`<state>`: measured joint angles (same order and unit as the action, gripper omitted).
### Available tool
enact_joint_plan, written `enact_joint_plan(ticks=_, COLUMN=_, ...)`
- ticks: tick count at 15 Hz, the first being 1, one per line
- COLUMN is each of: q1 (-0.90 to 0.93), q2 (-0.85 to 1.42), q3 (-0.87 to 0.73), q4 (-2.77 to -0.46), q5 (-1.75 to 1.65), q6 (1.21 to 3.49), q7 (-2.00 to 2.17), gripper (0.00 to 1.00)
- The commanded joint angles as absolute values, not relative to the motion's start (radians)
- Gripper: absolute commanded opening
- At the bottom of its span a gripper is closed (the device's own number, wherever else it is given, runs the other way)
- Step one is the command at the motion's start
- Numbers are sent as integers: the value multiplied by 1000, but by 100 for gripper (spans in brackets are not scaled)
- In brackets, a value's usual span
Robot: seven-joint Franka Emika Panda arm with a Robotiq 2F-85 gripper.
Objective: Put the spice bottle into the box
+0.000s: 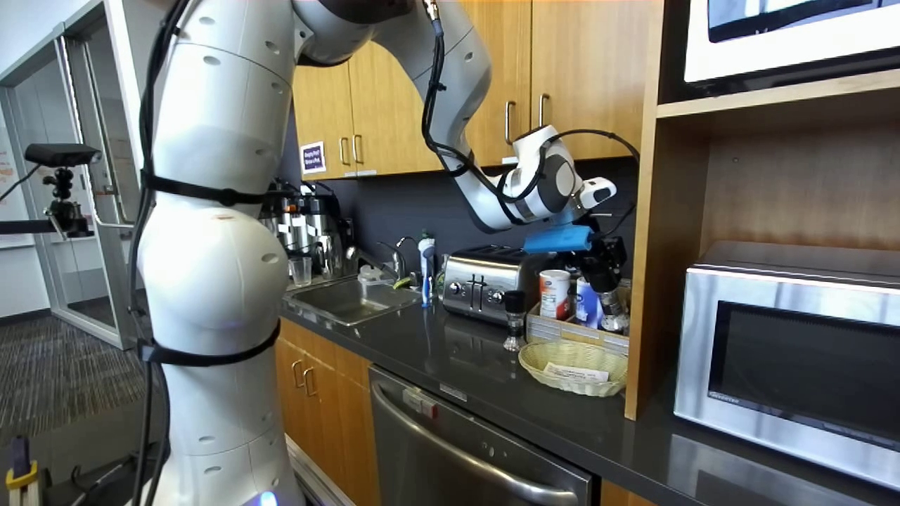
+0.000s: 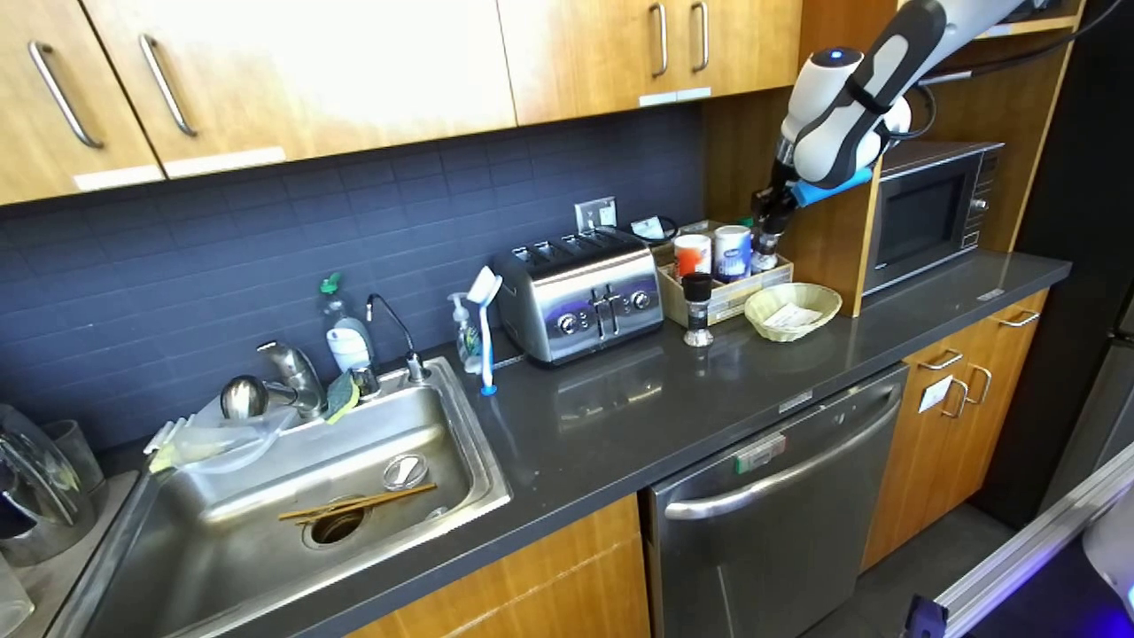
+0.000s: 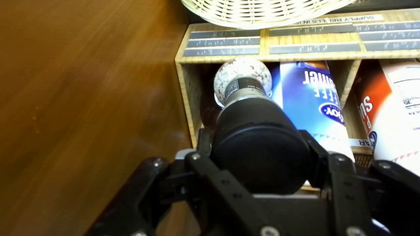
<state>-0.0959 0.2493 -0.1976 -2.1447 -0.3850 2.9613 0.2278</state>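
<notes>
Kitchen (image 2: 576,425): spice bottle (image 3: 252,114) aslant, cap (image 3: 261,154) up

The wrist view cut off the near basket (image 3: 262,14) and blurred the grey labels (image 3: 223,42) on the box (image 3: 265,42) past reading; the spice bottle (image 3: 254,121) partly hid the blue canister (image 3: 310,98).

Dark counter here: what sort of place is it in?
Looks like a kitchen, perhaps a shared office one: there's a sink, a toaster and a wooden box with a labelled front.
</notes>
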Motion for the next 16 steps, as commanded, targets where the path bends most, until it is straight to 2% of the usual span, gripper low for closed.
enact_joint_plan(ticks=1, q1=-100, q2=280, q3=-203, q4=-2120, q5=-400, q6=3015, q7=218, gripper=40)
enact_joint_plan(ticks=10, q1=-94, q2=309, q3=-229, q4=-2101, q5=-411, q6=3057, q7=209, gripper=40)
enact_joint_plan(ticks=16, q1=2, q2=287, q3=-348, q4=-2063, q5=-522, q6=2979, q7=276, gripper=40)
